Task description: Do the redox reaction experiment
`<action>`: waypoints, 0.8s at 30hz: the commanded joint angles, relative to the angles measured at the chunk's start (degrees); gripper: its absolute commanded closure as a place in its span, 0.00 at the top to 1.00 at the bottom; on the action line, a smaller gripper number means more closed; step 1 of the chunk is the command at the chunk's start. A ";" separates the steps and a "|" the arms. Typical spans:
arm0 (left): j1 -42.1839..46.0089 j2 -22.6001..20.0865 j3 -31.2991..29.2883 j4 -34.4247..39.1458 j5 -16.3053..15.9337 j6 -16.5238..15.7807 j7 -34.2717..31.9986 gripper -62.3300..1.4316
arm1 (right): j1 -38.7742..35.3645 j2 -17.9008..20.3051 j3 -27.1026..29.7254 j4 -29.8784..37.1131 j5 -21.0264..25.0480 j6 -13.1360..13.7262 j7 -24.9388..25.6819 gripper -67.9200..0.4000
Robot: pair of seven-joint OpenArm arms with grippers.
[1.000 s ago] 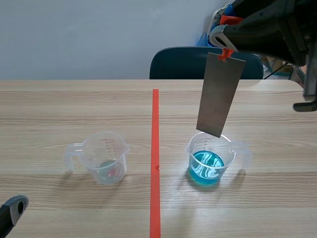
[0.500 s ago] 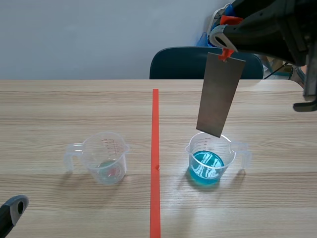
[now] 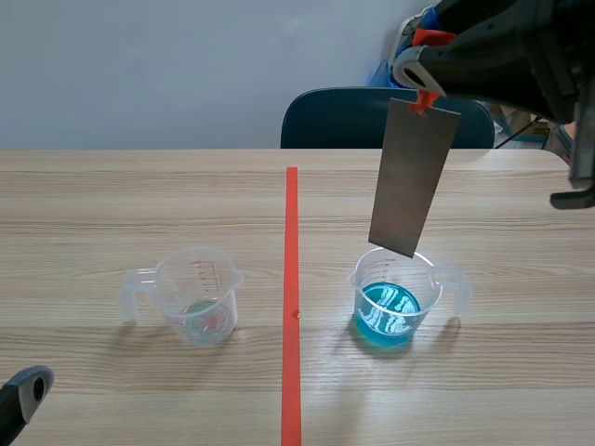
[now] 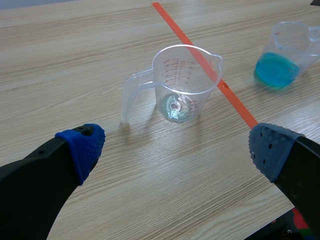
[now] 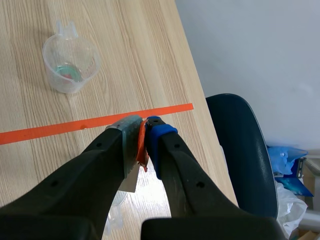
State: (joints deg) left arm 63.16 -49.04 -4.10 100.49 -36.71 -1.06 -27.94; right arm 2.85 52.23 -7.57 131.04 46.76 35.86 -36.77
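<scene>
Nothing's moved since a second ago: your right gripper [image 3: 425, 97] stays clamped on the top of the metal plate [image 3: 414, 177]. The plate hangs tilted below it, lower edge just over the blue-liquid beaker [image 3: 390, 311]. Your left gripper [image 4: 177, 147] sits wide open, with the clear beaker [image 4: 184, 82] ahead of it. Light wood table [image 3: 112, 204], orange tape line [image 3: 291, 279], dark chair [image 3: 339, 119] and pale wall [image 3: 167, 65] behind. The clear beaker's red graduation marks are too small to read.

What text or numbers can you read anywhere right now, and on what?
None legible.
The measuring cup without blue liquid carries red graduation marks, too small to read.
The metal strip and the cup of blue liquid show no writing.
</scene>
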 commanded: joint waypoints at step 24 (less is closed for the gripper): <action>-0.17 0.42 -0.22 0.57 -0.15 0.11 -0.98 0.99 | 21.40 -15.80 -20.68 -3.82 -0.33 0.17 -8.55 0.02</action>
State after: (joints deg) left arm 63.16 -49.01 -4.10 100.49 -36.71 -1.04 -27.94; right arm 22.90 36.77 -28.42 127.68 46.48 36.25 -45.60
